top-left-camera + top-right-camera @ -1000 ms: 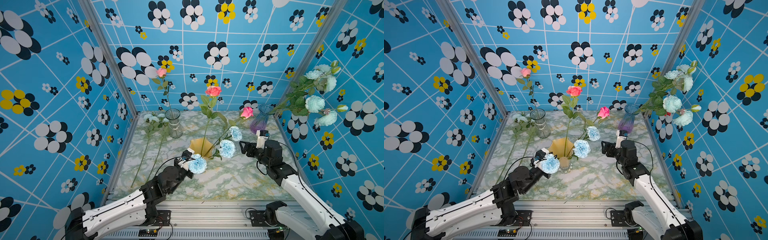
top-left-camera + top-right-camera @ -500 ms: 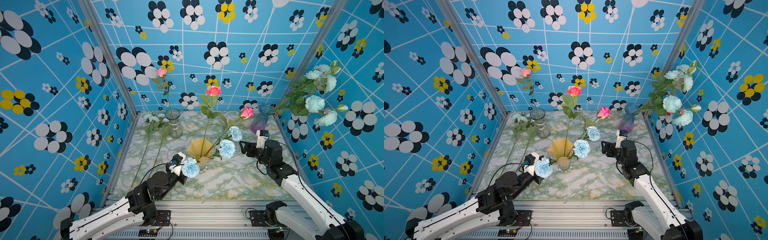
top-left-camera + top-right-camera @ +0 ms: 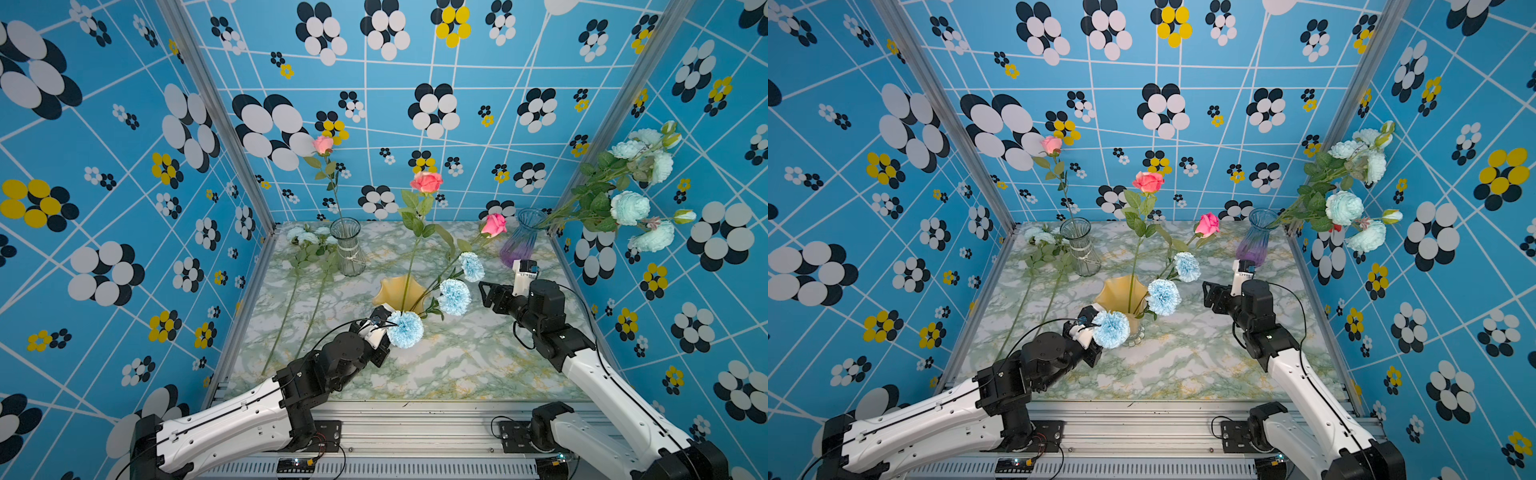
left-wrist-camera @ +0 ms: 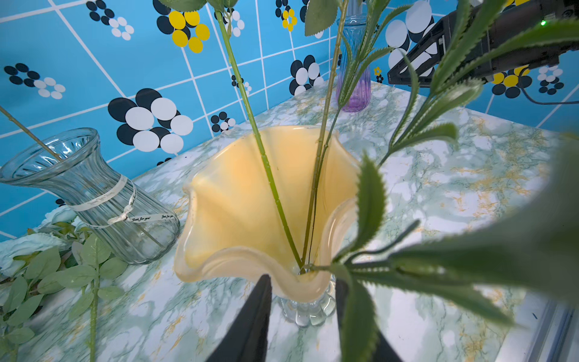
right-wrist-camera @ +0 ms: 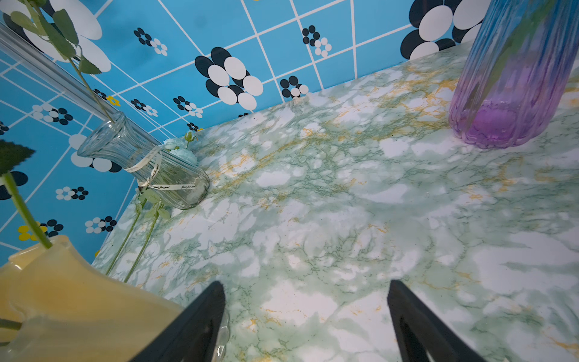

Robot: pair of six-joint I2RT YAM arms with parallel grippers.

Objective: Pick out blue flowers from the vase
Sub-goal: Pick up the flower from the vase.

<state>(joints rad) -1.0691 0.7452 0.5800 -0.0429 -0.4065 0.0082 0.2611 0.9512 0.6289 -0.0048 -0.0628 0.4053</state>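
A yellow ruffled vase (image 3: 390, 291) (image 3: 1115, 291) stands mid-table. It holds three pale blue flowers on thin stems (image 3: 405, 329) (image 3: 454, 296) (image 3: 471, 266) and two pink roses (image 3: 426, 181). My left gripper (image 3: 384, 318) (image 4: 303, 282) is at the vase's near side, under the lowest blue bloom. Its fingers (image 4: 257, 313) stand apart high above the vase's foot, and a leaf of that flower crosses one finger. The flower's stem (image 4: 316, 268) leaves the neck just above the tips. My right gripper (image 3: 488, 295) (image 5: 305, 286) hovers wide open and empty to the right of the vase.
A purple vase (image 3: 519, 245) at the back right holds a big mint-blue spray (image 3: 629, 208) leaning over the wall. A clear vase (image 3: 347, 249) at the back left holds a pink rose (image 3: 323, 144). Mint-blue sprays (image 3: 307, 239) lie beside it on the marble table (image 3: 457, 365).
My left arm drew back toward the front edge and has come forward to the vase again. The lowest blue bloom swung left and back with it. The right arm has not moved.
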